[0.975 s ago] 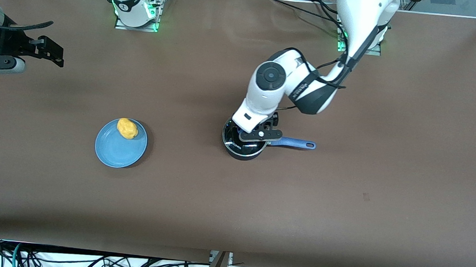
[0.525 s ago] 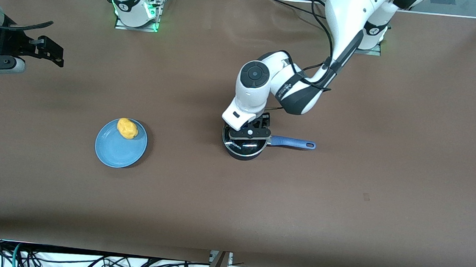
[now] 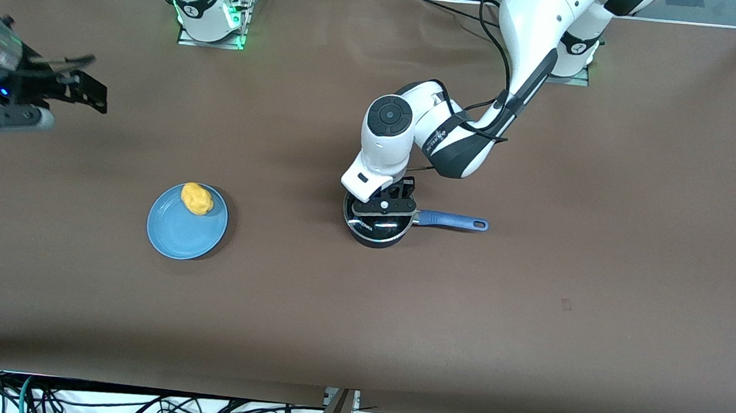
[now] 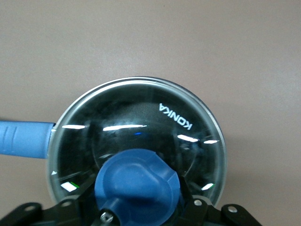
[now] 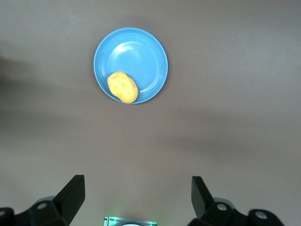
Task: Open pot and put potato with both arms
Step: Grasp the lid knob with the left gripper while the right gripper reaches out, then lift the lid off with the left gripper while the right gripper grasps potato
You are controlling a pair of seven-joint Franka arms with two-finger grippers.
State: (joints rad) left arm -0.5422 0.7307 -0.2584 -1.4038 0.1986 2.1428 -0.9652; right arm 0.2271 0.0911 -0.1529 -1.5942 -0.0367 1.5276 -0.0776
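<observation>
Across the brown table (image 3: 529, 324), the left arm (image 3: 525, 41) bends down over the pot (image 3: 376, 227), hiding part of the glass lid (image 4: 141, 122). Its left gripper (image 3: 393, 203) sits at the blue knob (image 4: 137, 186); whether it grips is hard to make out. Toward the right arm's end, the right gripper (image 5: 136, 193), spread wide, hovers cut off at the edge. On the blue plate (image 3: 175, 234) lies the potato (image 3: 197, 198).

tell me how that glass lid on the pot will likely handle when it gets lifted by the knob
The lid looks like rigid glass with a metal rim, so probably stiff, fairly heavy for its size and breakable if dropped. Its blue knob is rounded and smooth, so it may slip or swing in the left gripper. The right gripper hangs open over the table.
</observation>
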